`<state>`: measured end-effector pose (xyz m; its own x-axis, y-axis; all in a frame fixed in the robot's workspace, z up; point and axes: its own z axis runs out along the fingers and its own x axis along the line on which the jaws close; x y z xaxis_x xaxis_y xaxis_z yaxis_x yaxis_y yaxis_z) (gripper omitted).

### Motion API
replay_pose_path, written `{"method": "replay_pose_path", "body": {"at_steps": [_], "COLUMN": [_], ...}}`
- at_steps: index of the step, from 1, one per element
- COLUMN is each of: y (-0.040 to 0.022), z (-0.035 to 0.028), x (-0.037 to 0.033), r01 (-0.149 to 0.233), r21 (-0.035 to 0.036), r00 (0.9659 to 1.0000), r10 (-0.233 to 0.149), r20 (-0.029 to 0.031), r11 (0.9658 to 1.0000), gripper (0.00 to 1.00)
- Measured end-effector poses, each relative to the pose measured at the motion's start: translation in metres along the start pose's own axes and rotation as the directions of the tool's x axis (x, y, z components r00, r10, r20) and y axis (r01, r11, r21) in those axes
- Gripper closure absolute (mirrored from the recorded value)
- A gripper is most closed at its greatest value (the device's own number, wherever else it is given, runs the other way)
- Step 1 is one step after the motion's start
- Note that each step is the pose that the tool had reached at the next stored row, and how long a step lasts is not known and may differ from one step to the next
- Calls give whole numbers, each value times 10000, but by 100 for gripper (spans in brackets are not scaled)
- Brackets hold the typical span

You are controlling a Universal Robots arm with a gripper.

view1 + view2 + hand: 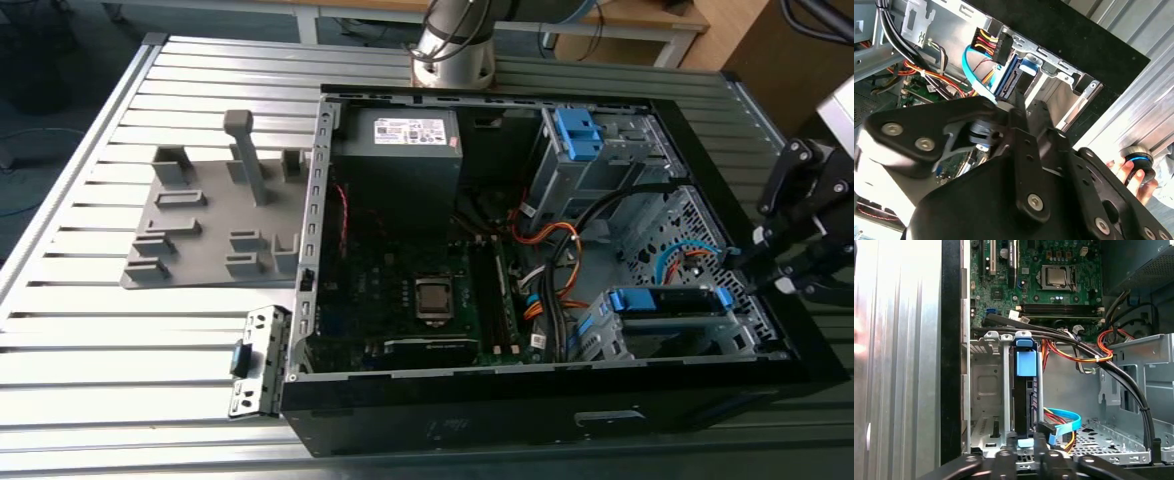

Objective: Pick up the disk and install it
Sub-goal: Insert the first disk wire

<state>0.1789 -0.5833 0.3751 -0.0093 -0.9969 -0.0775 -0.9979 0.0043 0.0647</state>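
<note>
The disk (667, 300), in its bright blue caddy, stands on edge in the drive cage (627, 335) at the near corner of the open computer case (534, 395), on the exterior view's right. My gripper (738, 265) reaches over the case wall to the disk's outer end. In the first wrist view the disk (1025, 390) runs straight away from my gripper (1025, 452), whose two fingers (1005, 457) flank the caddy's near blue end, slightly open. The second wrist view shows the disk's connector edge (1013, 80) just past my gripper (1026, 107).
An empty blue bracket (578, 132) sits in the far cage. Orange, black and blue cables (1089, 357) cross beside the disk's cage. A grey fixture plate (220, 215) lies on the slatted table (120, 340). A person's hand (1130, 174) rests on a round knob beside the case.
</note>
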Motion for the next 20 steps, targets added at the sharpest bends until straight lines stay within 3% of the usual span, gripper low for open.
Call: {"method": "replay_pose_path", "body": {"at_steps": [5, 6, 9, 13, 20], "y": [-3, -4, -23, -84, -100], "z": [0, 0, 14, 59, 99], "x": [0, 0, 0, -23, -143], "r01": [0, 0, 1, -3, 14], "r21": [0, 0, -3, -17, -19], "r00": [10000, 10000, 10000, 10000, 10000], "r10": [0, 0, -1, 3, -15], "r20": [0, 0, -1, -46, -52], "r11": [10000, 10000, 10000, 10000, 10000], "gripper": [59, 53, 53, 53, 53]}}
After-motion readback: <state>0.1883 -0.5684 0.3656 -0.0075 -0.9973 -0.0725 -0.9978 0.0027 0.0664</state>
